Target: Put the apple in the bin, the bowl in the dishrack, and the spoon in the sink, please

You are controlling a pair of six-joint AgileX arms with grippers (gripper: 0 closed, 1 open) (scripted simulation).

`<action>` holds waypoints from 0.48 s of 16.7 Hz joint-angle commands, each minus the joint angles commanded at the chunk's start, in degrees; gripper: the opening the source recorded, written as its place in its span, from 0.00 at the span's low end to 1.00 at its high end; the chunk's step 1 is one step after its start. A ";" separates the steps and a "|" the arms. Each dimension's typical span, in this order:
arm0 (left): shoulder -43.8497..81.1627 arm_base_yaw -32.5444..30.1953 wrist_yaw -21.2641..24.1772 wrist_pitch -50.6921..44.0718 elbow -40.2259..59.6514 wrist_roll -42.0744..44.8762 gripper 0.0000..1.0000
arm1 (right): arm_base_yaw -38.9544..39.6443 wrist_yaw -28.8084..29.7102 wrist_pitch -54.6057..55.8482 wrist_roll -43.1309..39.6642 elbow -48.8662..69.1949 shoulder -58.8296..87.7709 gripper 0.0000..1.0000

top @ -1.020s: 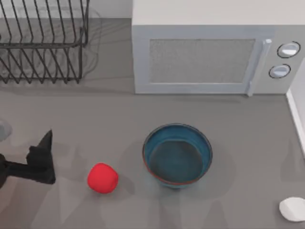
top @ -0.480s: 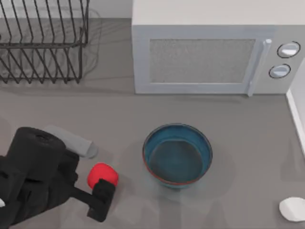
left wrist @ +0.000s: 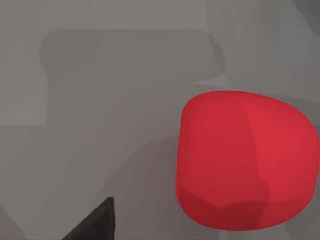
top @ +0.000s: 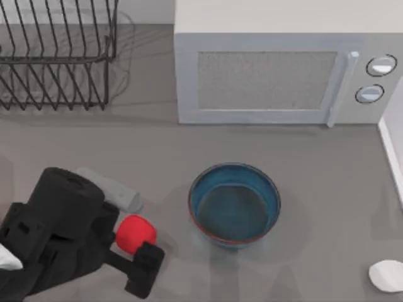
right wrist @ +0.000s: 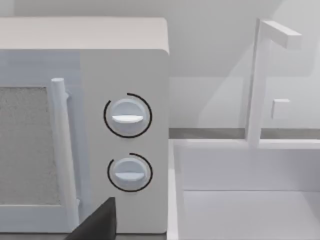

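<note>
Apple (top: 135, 231) sits on the grey table (top: 315, 163) near the front-left, just left of the teal bowl (top: 234, 202) and apart from it; the left gripper (top: 140, 255) is right at it, one dark finger (top: 146, 270) just in front of the fruit (can't tell from either view whether the fingers are spread or gripping). Dishrack (top: 56, 53) is at back-left, microwave (top: 283, 69) back-centre, spoon (top: 386, 275) at front-right edge. Right wrist view faces the microwave dials (right wrist: 128, 116) and a white sink (right wrist: 245, 200) beside them.

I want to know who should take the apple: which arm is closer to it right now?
Left. The left gripper is right at the apple, one finger beside it. The right gripper faces the microwave, far off.
</note>
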 joint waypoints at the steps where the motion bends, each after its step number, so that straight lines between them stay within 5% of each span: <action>1: 0.77 -0.02 0.03 0.76 0.06 0.04 1.00 | 0.00 0.00 0.00 0.00 0.00 0.00 1.00; 8: 18.43 0.59 0.56 17.36 0.99 0.84 1.00 | 0.00 0.00 0.00 0.00 0.00 0.00 1.00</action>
